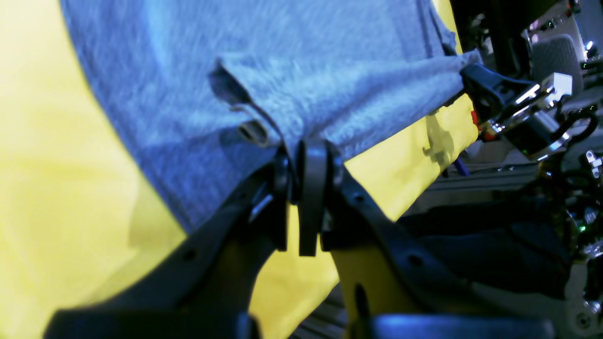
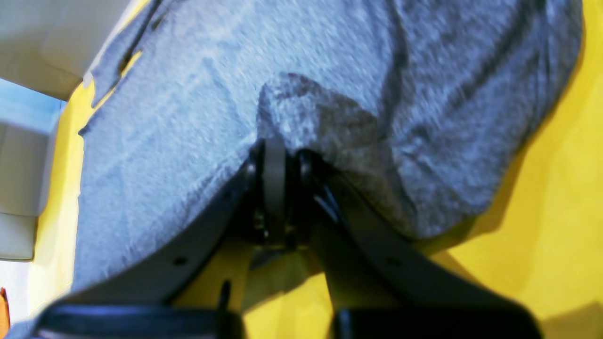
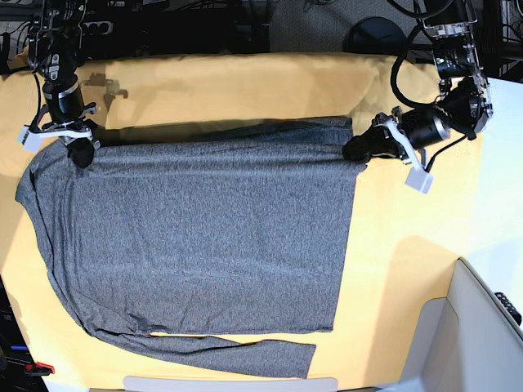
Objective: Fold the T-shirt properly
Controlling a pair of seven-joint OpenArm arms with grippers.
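- In the base view, the T-shirt (image 3: 204,237) is lying spread over the yellow table cloth (image 3: 400,269), and it is covering the middle and the 9 o'clock part of the cloth.
- At about 6 o'clock, nearest to the camera, one long sleeve (image 3: 237,353) is lying flat along the low edge of the shirt body.
- At about 4 o'clock, a pale box-like thing (image 3: 482,327) is standing beside the cloth; I cannot tell what is inside it.
- At about 2 o'clock, the left gripper (image 3: 353,150) is pinching the far corner of the T-shirt; its jaws are closed on the grey fabric.
- In the left wrist view, the left gripper (image 1: 301,155) is holding a folded edge of the T-shirt (image 1: 264,94), and this edge is stretching tight to the right gripper (image 1: 471,77) at 2 o'clock.
- At about 10 o'clock in the base view, the right gripper (image 3: 80,155) is pinching the other far corner of the shirt.
- In the right wrist view, the right gripper (image 2: 278,146) is closed on a small bunch of the T-shirt (image 2: 330,84), with the yellow table cloth (image 2: 556,212) under it.
- At 12 o'clock, the far edge of the shirt is hanging a little above the cloth and is casting a dark shadow (image 3: 212,126) on it.
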